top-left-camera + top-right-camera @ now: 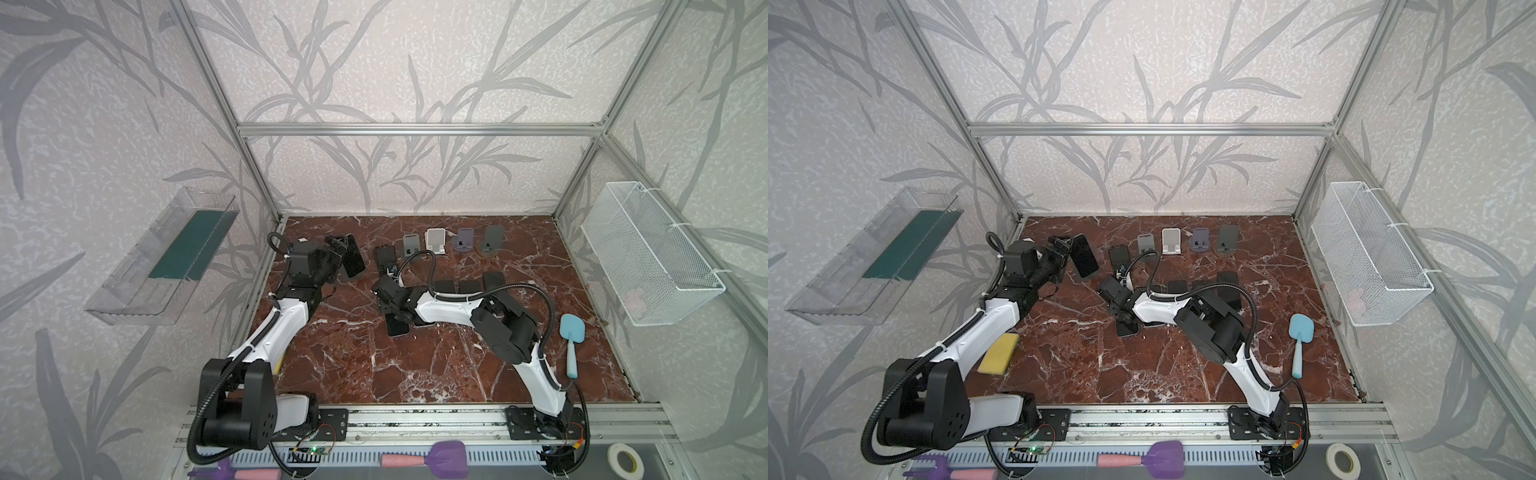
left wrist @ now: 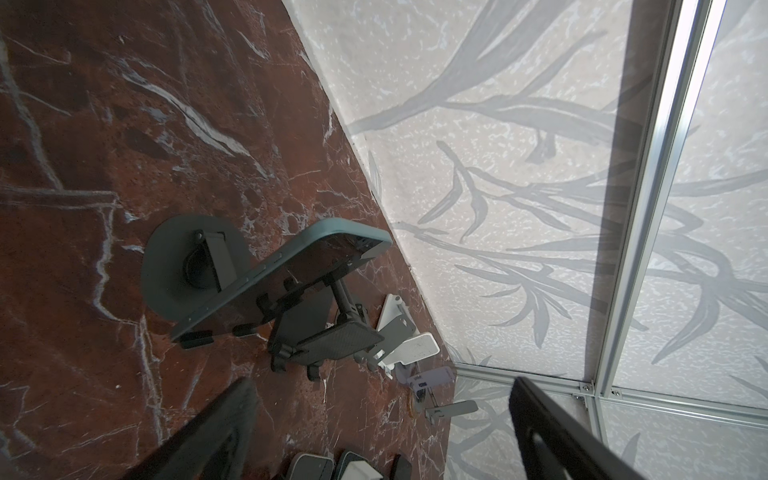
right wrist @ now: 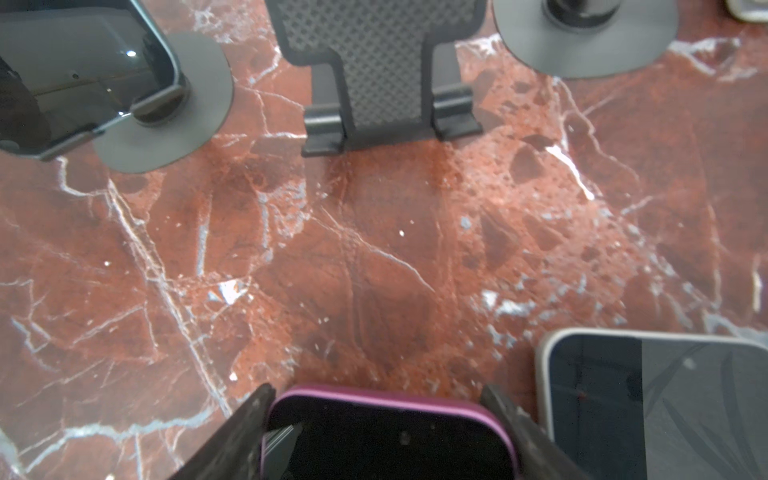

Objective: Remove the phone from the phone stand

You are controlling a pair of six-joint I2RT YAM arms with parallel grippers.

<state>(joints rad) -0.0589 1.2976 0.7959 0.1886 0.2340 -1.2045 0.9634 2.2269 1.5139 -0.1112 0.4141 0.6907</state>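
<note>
While left fingers (image 2: 208, 436) gape empty, right arm (image 1: 449, 309) bends low, fingers (image 3: 241, 432) straddling purple phone (image 3: 386, 436), grip unclear.

I am wearing glossy white shells on my left arm (image 1: 286, 318) and right arm (image 1: 444, 308), with black joints (image 1: 511, 332) between. Black ribbed cables (image 1: 554, 320) are looping alongside, white zip ties (image 1: 272, 295) are cinching them, and my fingers (image 3: 237, 432) are showing matte black.
</note>
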